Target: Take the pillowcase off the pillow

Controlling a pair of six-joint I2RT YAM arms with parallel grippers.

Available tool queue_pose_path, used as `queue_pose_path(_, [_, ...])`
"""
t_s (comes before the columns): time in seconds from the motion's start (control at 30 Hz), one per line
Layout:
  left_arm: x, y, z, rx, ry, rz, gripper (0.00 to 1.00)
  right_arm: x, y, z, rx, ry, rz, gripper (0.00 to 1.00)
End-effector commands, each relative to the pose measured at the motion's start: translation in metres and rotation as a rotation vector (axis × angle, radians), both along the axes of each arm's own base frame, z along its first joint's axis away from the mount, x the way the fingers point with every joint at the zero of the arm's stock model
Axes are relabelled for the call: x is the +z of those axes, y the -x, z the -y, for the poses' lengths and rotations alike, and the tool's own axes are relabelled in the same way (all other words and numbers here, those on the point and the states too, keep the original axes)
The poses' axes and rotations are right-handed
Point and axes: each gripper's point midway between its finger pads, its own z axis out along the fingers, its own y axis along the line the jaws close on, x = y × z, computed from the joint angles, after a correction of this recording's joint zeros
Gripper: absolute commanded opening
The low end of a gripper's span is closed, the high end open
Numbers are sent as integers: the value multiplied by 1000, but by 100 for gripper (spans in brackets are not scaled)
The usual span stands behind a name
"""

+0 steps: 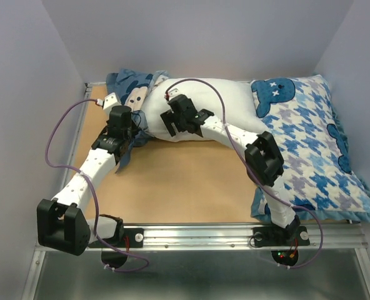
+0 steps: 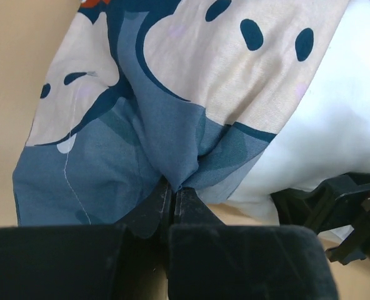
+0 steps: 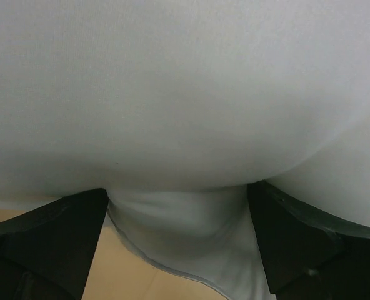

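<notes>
Nearest, a metal rail (image 1: 204,232) edges the tan table (image 1: 179,181). The left gripper (image 2: 174,189) is pinched tight on the pillowcase (image 2: 172,125), bunched at the left end of the white pillow (image 1: 241,100); the right gripper (image 3: 179,215) straddles its near edge, fingers apart. Pale walls (image 1: 197,37) close in behind.
</notes>
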Motion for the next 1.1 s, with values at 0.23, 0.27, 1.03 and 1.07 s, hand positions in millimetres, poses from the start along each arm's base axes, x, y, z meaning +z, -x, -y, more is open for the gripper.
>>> queue_pose_path(0.23, [48,-20,-23,101,-64,112,0,119,-30,29,-263,-114,229,0])
queue_pose_path(0.27, [47,-21,-28,120,-64,108,0,138,-29,32,-270,-145,252,1])
queue_pose_path(1.03, [-19,-10,-189,615,41,-13,0,360,12,141,-492,-335,586,1])
queue_pose_path(1.07, [-18,-13,-193,624,42,-14,0,362,13,144,-501,-336,591,1])
